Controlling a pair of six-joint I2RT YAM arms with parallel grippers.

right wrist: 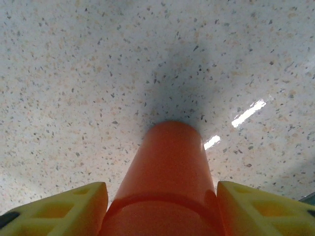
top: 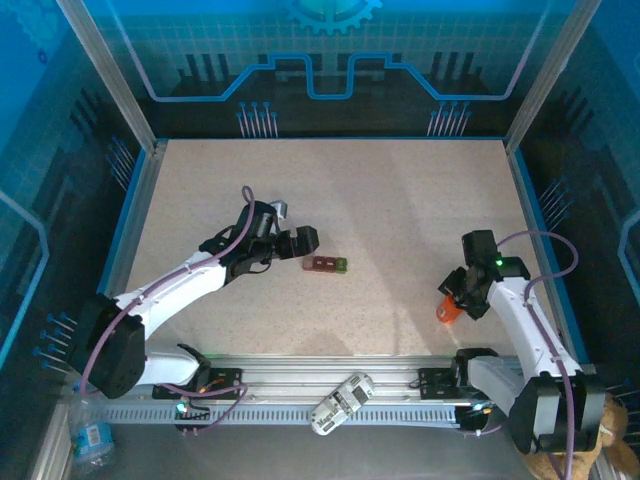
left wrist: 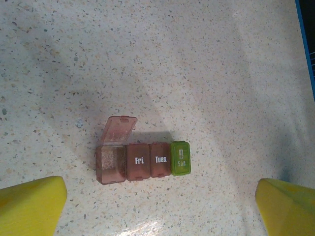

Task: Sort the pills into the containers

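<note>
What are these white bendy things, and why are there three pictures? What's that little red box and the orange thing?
They are two robot arms bolted to a table. One picture looks down from above; the other two come from cameras on each wrist. On the table lies a small pill box, dark red with a green end, one lid flipped up. The left pincer hovers open before it. The right pincer squeezes an orange bottle between its yellow fingers.

Robot test cell in a lab.
I work a left arm (top: 180, 282) and right arm (top: 522, 315) bolted to an aluminium rail (top: 300, 372), boxed in by metal frame posts (top: 107, 70) and blue circuit-and-gear panels (top: 420, 40) around a speckled tabletop (top: 400, 210).
</note>
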